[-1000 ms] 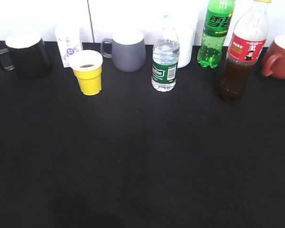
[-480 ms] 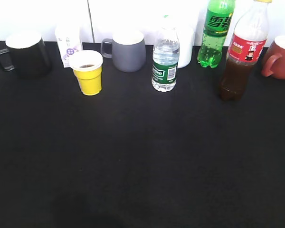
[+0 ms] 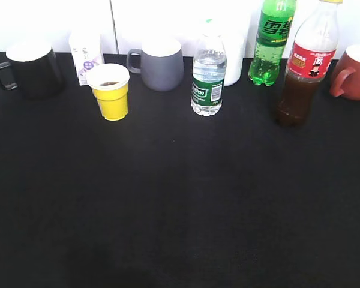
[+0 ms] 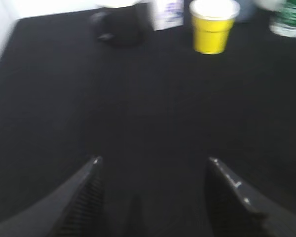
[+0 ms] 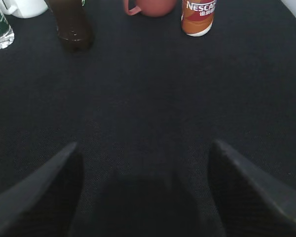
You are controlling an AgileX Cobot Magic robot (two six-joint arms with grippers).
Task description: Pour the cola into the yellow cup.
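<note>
The cola (image 3: 304, 66), a tall clear bottle of dark liquid with a red label, stands upright at the back right; its base shows in the right wrist view (image 5: 74, 24). The yellow cup (image 3: 110, 93) stands at the back left with a little dark liquid inside, and shows in the left wrist view (image 4: 213, 25). My left gripper (image 4: 153, 160) is open and empty over bare black cloth, well short of the cup. My right gripper (image 5: 143, 145) is open and empty, well short of the cola. Neither gripper shows in the exterior view.
Along the back stand a black mug (image 3: 31, 67), a small white carton (image 3: 86, 57), a grey mug (image 3: 161, 65), a water bottle (image 3: 208, 78), a green soda bottle (image 3: 271, 42), a red mug (image 3: 355, 73) and a Nescafe can (image 5: 199, 17). Black cloth (image 3: 180, 204) covers the table.
Nothing on the table has moved apart from a slight shift of the picture; no arm comes into the exterior view.
</note>
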